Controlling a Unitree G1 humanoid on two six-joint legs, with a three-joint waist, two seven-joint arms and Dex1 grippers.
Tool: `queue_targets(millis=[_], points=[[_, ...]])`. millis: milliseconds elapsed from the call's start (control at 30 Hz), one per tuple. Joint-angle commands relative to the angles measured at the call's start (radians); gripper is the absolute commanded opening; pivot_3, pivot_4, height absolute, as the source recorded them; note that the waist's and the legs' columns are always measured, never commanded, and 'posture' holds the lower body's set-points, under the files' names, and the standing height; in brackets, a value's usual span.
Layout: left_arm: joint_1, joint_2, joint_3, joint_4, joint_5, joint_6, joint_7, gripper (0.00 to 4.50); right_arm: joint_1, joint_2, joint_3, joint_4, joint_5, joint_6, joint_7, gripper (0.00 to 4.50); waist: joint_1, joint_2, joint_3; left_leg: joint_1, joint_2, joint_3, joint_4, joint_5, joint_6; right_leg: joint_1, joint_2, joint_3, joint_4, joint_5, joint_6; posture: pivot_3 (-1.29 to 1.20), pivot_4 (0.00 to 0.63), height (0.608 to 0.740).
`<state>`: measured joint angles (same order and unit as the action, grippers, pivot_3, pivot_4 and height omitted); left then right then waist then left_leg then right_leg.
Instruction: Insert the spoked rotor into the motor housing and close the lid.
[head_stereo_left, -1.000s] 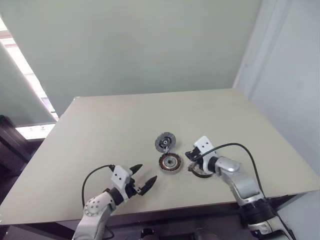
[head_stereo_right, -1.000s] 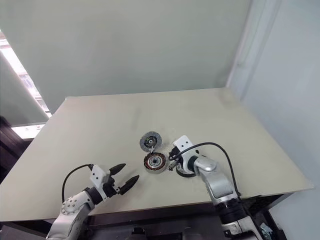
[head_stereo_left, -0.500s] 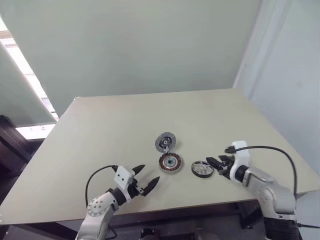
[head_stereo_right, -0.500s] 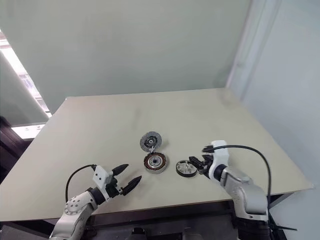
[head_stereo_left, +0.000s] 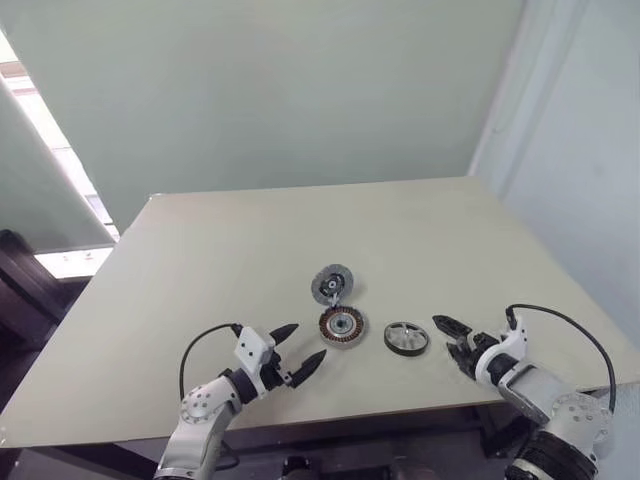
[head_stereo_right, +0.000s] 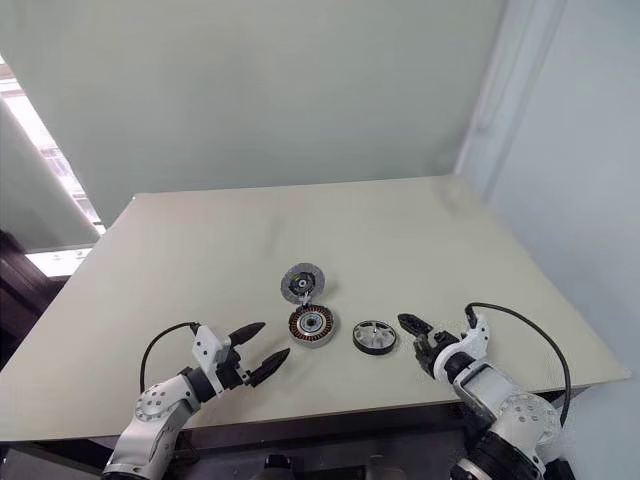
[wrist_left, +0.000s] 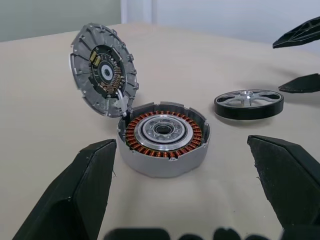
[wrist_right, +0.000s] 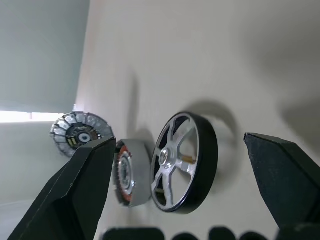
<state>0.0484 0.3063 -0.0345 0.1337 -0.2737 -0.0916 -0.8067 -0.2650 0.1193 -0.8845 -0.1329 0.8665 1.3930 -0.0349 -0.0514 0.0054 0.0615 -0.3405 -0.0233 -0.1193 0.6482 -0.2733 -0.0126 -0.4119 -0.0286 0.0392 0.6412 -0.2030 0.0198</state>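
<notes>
The spoked rotor (head_stereo_left: 406, 339) lies flat on the desk (head_stereo_left: 250, 250), its hub axis pointing up, silvery spokes and hub inside a dark ring. It sits just to the right of the motor housing (head_stereo_left: 341, 325), apart from it. The housing also lies flat, open side up: a low grey metal cup with a ring of copper-brown windings around a silvery centre. The lid (head_stereo_left: 331, 285) stands tilted up at the housing's far edge, joined there by a small hinge-like piece, its inner face with dark centre turned towards the robot; its rim is ribbed grey metal.

The desk top is plain, matt beige, with a straight far edge against a pale green-grey wall; a lighter wall panel runs along the right side, and bright window light shows at the far left.

The left tool (head_stereo_left: 297, 351) hovers near the desk's front edge, left of the housing, fingers spread apart, nothing between them. The right tool (head_stereo_left: 451, 341) is right of the rotor, near but not touching it, fingers likewise apart and empty.
</notes>
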Motion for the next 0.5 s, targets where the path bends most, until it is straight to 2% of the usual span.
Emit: queue_targets(millis=[33, 500], points=[[-0.022, 0.001, 0.001, -0.012, -0.006, -0.015, -0.005, 4.50, -0.017, 0.082, 0.011, 0.019, 0.065, 0.002, -0.046, 4.48, -0.001, 0.000, 0.000, 0.000, 0.000, 0.000, 0.000, 0.000, 0.000, 0.000, 0.000, 0.000, 0.000, 0.000, 0.000, 0.00, 0.000, 0.740], [-0.010, 0.007, 0.003, -0.033, -0.001, -0.004, 0.007, 4.50, 0.017, 0.098, 0.169, 0.075, 0.116, -0.034, -0.096, 4.48, -0.002, 0.001, 0.000, 0.000, 0.000, 0.000, 0.000, 0.000, 0.000, 0.000, 0.000, 0.000, -0.001, 0.000, 0.000, 0.00, 0.000, 0.740]])
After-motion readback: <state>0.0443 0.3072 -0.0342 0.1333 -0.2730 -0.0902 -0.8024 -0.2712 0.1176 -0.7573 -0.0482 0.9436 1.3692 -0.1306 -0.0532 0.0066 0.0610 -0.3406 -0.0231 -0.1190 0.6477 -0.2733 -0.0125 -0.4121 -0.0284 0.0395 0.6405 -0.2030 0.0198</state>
